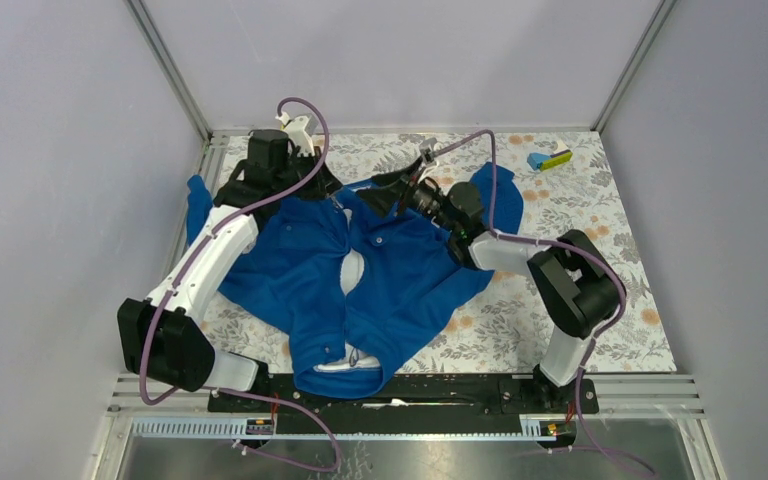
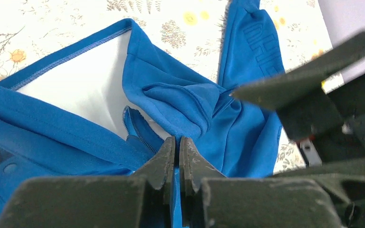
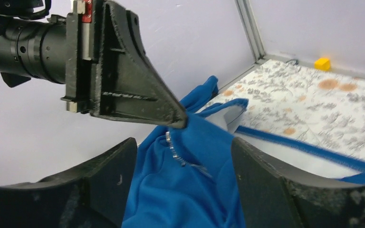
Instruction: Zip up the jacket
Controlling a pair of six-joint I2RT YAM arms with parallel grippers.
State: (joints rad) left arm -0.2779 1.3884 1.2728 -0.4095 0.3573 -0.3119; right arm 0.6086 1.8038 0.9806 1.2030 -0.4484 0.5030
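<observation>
**Blue jacket pinched at its open zip**
Left jaws are clamped together on the zipper edge of the jacket [image 1: 300, 270]. Right jaws stand wide apart, with jacket fabric between them and the rest spread on the bench [image 1: 600, 290] below both.

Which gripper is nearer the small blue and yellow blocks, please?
Right. The right gripper hangs over the royal-blue fabric jacket, toward the blocks; the left gripper, pinching the jacket, lies beyond it.

a blue block [image 1: 537, 160] lies just beside a yellow block [image 1: 559, 158] on the floral tablecloth [image 1: 600, 300].
</observation>
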